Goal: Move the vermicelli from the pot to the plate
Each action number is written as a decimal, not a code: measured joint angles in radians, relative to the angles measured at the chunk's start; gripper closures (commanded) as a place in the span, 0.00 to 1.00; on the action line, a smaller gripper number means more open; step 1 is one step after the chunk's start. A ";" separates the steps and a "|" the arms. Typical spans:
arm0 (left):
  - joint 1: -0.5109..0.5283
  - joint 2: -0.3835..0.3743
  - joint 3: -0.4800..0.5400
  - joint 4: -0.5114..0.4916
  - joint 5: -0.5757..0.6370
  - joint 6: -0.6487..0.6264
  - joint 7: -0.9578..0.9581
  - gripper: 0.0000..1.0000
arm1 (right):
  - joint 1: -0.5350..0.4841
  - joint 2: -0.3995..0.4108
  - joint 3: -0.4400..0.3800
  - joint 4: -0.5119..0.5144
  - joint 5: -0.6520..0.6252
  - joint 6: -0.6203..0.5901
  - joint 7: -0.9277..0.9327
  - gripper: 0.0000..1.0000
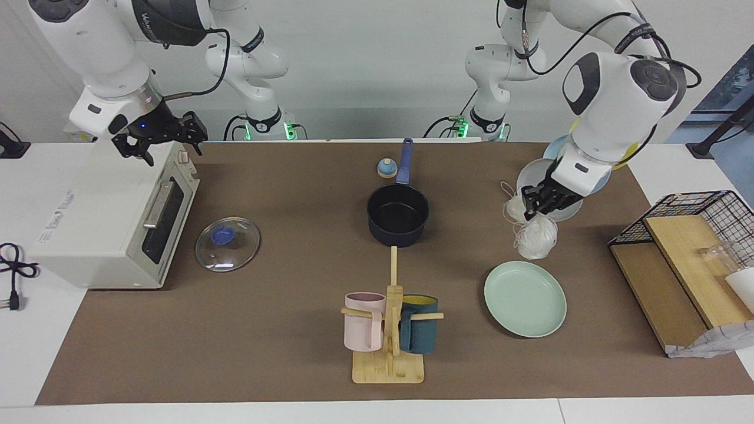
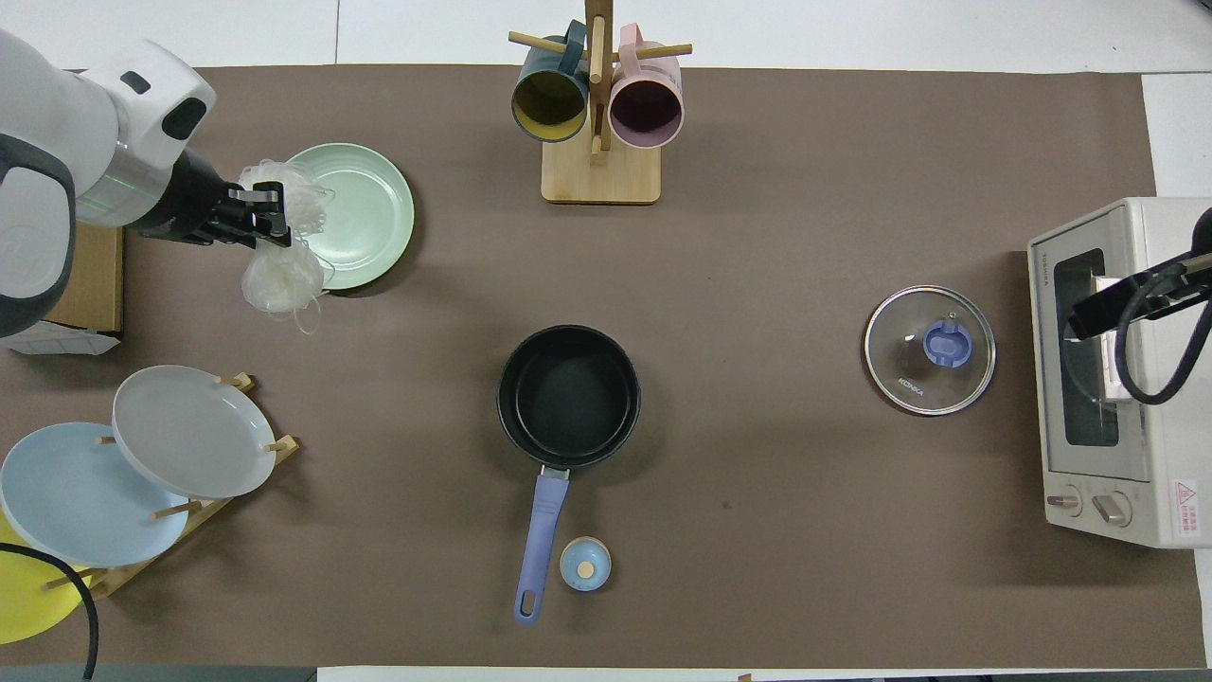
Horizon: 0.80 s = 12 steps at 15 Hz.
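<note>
Brown matting (image 1: 283, 330) covers the table in the facing view. Held up in the air, the left gripper (image 1: 537, 203) pinches a clump of thin white translucent vermicelli (image 1: 535, 237), which dangles above the mat beside the round pale mint-green plate (image 1: 525, 299). At mid-table sits the empty dark navy saucepan with the long blue handle (image 1: 398, 215). The right gripper (image 1: 160, 136) waits over a white toaster oven (image 1: 112, 221); its fingers are parted wide.

From overhead, the left gripper (image 2: 254, 216) is clamped on the vermicelli (image 2: 281, 275), whose strands overlap the mint plate's (image 2: 365, 213) rim. A glass lid (image 2: 929, 349) lies toward the right arm's end.
</note>
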 measured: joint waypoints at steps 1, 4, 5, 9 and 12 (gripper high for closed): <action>0.011 0.026 0.000 0.000 0.000 0.038 0.014 1.00 | 0.014 0.000 -0.014 0.000 0.000 0.000 0.001 0.00; 0.018 0.107 0.000 -0.001 0.001 0.136 0.023 1.00 | 0.031 -0.003 -0.030 0.000 0.000 -0.002 0.003 0.00; 0.020 0.132 0.000 -0.002 0.001 0.163 0.025 1.00 | 0.034 -0.004 -0.031 0.000 0.000 -0.002 0.003 0.00; 0.022 0.217 -0.001 -0.011 0.003 0.276 0.029 1.00 | 0.041 -0.005 -0.035 -0.004 0.001 -0.002 0.006 0.00; 0.022 0.266 -0.004 -0.026 0.018 0.353 0.063 1.00 | 0.041 -0.015 -0.038 -0.009 0.001 -0.008 0.016 0.00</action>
